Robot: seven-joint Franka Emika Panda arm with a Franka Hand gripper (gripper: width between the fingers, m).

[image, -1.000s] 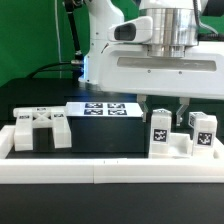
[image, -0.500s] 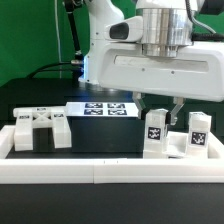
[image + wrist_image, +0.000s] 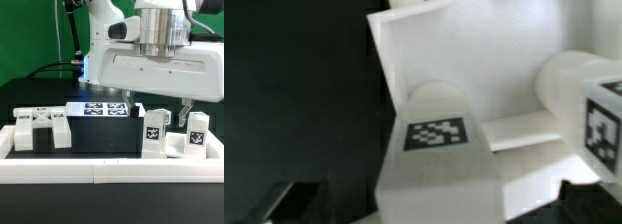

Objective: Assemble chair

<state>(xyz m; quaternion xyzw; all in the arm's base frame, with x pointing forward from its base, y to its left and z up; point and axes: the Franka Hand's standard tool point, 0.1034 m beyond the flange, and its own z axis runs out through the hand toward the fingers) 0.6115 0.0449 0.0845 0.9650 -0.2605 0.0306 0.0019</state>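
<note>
Nearest you in the ext. view is the long white border rail (image 3: 100, 178), running across the front of the table. Just behind it lie the chair parts, all chunky white plastic. The slotted seat block (image 3: 40, 130) sits at the ext. view's left, with b/w square tags on top. On the ext. view's right stand two blocky white legs. The nearer tagged leg (image 3: 153, 132) (image 3: 441, 150) seems to lean a little. The second tagged leg (image 3: 199, 135) (image 3: 589, 110) stands just beside it. White plastic shows low between them, but you can't tell if they're joined.

The two-finger gripper (image 3: 162, 112) (image 3: 434, 198) hangs right over the nearer leg. Its fingers (image 3: 186, 112) (image 3: 287, 200) are spread wide, one on each side of that leg. In the wrist view there's a dark gap between finger and plastic, so nothing is gripped.

The parts rest on a black table (image 3: 30, 100). Further back, the flat white marker board (image 3: 100, 108) lies about mid-table. Behind that are the white robot arm (image 3: 160, 65) and a green backdrop (image 3: 30, 40).

The only markings are the square tags, approx. one per leg face, too coarse to read.
</note>
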